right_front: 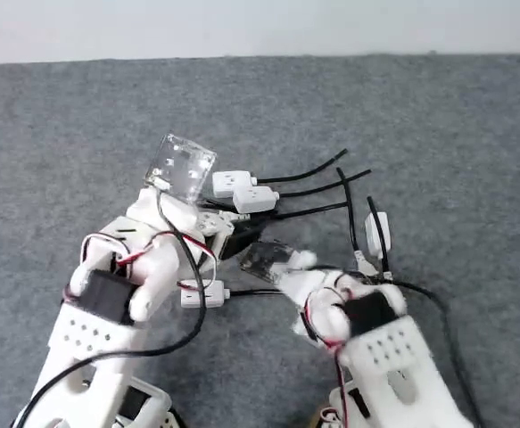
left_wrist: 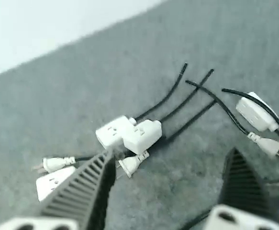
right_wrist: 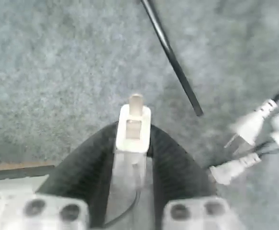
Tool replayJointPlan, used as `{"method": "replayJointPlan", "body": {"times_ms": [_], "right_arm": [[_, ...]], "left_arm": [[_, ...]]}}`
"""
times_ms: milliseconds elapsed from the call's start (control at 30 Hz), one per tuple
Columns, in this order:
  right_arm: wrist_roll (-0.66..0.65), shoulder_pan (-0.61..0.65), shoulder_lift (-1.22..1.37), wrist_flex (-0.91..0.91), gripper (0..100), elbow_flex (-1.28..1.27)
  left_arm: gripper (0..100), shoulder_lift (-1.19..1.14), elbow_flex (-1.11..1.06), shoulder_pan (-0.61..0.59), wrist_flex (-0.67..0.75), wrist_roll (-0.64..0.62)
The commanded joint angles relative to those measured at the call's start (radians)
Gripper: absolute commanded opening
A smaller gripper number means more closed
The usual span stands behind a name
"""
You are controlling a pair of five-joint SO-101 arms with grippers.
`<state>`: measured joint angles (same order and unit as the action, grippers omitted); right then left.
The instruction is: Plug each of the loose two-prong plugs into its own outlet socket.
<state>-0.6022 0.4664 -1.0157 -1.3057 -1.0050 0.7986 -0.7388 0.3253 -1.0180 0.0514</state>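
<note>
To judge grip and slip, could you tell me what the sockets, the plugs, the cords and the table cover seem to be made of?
Sockets and plugs: white moulded plastic, likely, smooth with rounded edges. Cords: black rubber or vinyl sheath, matte, bending freely. Cover: grey felt or short carpet, fuzzy and mottled.

A grey felt-like mat (right_front: 81, 116) covers the whole work surface, its nap fine and even, running back to a plain white wall (right_front: 242, 27) along the far edge. Light is soft and diffuse, so shadows stay faint. In the right wrist view a tan strip (right_wrist: 15, 166) borders the mat, too blurred to identify.
</note>
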Motion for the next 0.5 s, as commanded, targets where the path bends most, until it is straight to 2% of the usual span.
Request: {"method": "replayJointPlan", "body": {"times_ms": [0,200,467], "right_arm": [[0.020,-0.004,-0.127,0.002,0.9,0.124],[0.083,-0.001,-0.159,0.008,0.9,0.187],[0.086,-0.002,-0.168,-0.013,0.9,0.195]], "left_arm": [[35,-0.018,-0.022,0.015,-0.011,0.014],[35,-0.018,-0.022,0.072,-0.015,0.011],[35,-0.018,-0.024,0.069,-0.014,0.015]]}}
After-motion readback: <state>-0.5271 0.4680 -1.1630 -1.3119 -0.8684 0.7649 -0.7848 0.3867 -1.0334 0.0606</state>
